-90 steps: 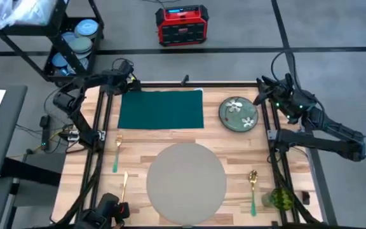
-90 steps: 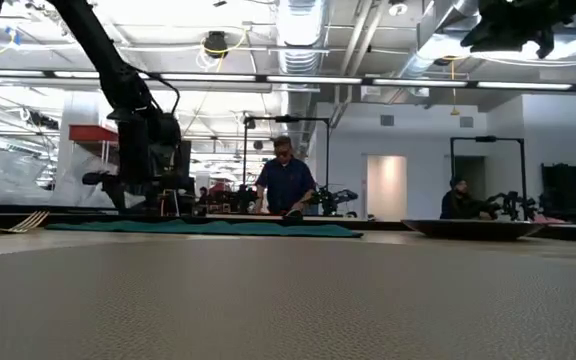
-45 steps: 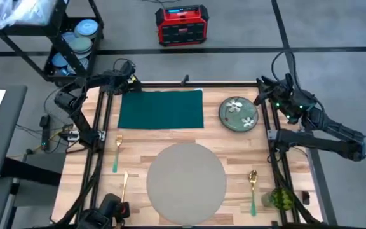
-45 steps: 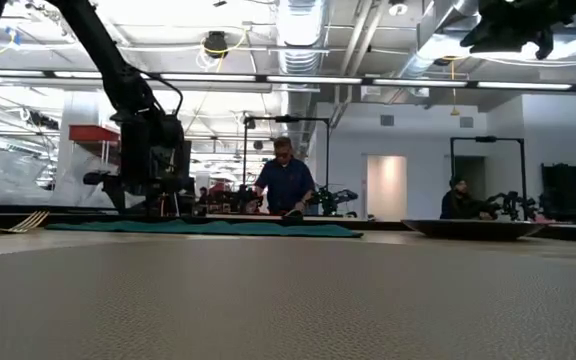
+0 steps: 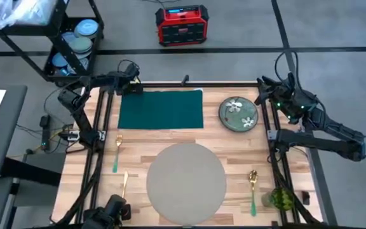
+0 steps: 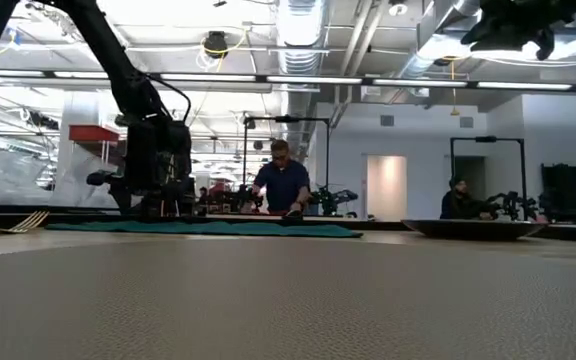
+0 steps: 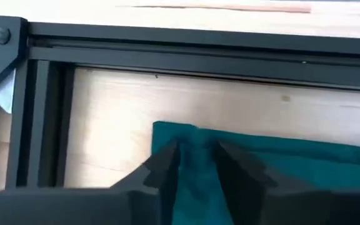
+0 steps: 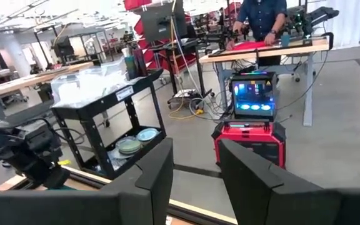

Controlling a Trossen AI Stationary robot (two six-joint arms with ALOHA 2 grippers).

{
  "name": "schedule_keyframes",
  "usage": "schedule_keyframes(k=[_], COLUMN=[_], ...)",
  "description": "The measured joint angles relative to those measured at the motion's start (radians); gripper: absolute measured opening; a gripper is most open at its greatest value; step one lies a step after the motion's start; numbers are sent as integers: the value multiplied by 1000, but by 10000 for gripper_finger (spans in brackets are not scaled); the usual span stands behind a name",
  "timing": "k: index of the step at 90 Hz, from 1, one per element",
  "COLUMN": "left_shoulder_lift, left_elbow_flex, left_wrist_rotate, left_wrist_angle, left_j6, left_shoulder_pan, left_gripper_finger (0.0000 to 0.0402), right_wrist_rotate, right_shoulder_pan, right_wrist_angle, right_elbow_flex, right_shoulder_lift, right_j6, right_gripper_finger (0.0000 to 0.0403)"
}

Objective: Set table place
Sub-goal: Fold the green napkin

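A dark green napkin (image 5: 161, 109) lies flat at the far side of the wooden table (image 5: 138, 143). The round grey place mat (image 5: 186, 180) lies near the front edge. My left gripper (image 5: 131, 86) is down at the napkin's far left corner, shut on it; the low view shows it low over the cloth (image 6: 158, 205). My right gripper (image 5: 264, 95) hangs high beside the table's far right corner, open with nothing between its fingers (image 8: 195, 169). A flowered plate (image 5: 239, 114) rests flat to the right of the napkin. My left gripper pinches the napkin's far left corner (image 7: 195, 147) between its two fingers, which slant down from the table's left side. The cloth bunches into a small ridge between the fingers. The rest of the napkin still lies flat on the table.
A fork and a knife lie left of the mat, and a spoon (image 5: 253, 187) and a green glass (image 5: 281, 198) right of it. A black cart of dishes (image 5: 68, 38) and a red box (image 5: 182, 25) stand beyond the far edge.
My left gripper has shifted a little toward the table's right edge along the far side, onto the napkin's corner. The napkin stays flat.
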State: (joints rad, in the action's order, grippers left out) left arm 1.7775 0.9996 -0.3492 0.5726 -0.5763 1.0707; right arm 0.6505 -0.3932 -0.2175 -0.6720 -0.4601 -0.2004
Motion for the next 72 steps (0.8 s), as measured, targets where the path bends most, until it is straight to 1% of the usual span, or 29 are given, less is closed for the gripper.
schedule_keyframes(k=[12,17,34,43,49,72], left_shoulder_lift=[0,0,-2,-12,-19,-26], left_elbow_flex=[0,0,4,17,33,114], left_wrist_rotate=[39,48,92,160,194,255], left_wrist_angle=[2,2,8,41,77,166], left_j6=[-32,-45,-101,-122,-131,-176], left_shoulder_pan=[10,11,-5,-27,-42,-96], left_gripper_finger=[23,8,2,1,1,0], right_wrist_rotate=[0,0,0,0,0,0], right_shoulder_pan=[0,0,-2,-2,-2,-2], right_wrist_angle=[1,1,1,-4,-7,-7], right_elbow_flex=[0,0,0,0,0,0], right_shoulder_lift=[16,20,25,23,23,23], right_j6=[34,44,51,51,51,51], right_gripper_finger=[118,118,118,118,118,118])
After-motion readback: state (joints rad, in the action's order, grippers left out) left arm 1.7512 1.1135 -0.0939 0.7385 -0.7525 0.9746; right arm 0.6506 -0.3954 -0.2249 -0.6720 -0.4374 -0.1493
